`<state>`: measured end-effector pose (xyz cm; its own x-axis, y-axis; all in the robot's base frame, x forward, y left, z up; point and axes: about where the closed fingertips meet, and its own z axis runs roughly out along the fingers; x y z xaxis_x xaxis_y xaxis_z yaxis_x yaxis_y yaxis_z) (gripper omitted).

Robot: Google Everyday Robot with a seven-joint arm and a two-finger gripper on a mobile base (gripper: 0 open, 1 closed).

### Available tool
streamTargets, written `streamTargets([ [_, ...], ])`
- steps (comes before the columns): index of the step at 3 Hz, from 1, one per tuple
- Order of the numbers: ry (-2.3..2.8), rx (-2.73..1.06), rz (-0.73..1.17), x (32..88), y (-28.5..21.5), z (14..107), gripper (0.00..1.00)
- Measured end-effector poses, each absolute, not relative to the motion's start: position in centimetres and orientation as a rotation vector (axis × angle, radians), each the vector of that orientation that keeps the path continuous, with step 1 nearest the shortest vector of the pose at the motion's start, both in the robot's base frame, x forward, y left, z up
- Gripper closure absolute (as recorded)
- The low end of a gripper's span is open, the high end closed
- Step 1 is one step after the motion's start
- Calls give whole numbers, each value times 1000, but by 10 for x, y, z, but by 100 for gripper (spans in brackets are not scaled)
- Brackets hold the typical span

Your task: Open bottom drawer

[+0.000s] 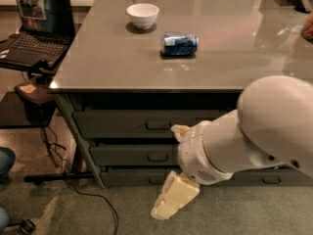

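Left of the table [98, 72], you see an open laptop [41, 28]. On the tabletop sits a white bowl [143, 14], its inside plain white. Under the table, the bottom drawer [127, 176] is lowest of its stack and shut. A blue can [179, 44] lies on its side mid-table. The gripper [171, 199] hangs before that drawer's centre, low under the table; it is open. The white arm [254, 131] hides the table's right-hand drawers.

Above the pincer [175, 199], low by the carpet [244, 215], the desk [98, 67] carries a white bowl [143, 14] and a blue can [179, 44] lying sideways; a laptop [36, 26] sits far up-left.
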<state>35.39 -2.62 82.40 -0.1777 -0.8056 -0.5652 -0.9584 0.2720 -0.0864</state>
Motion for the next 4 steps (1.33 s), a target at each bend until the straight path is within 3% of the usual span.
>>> streamTargets([
  [2, 2075, -1563, 332, 367, -29, 793, 0],
  [3, 2150, -1526, 269, 405, -33, 721, 0],
  [4, 2092, -1530, 202, 429, -12, 724, 0],
])
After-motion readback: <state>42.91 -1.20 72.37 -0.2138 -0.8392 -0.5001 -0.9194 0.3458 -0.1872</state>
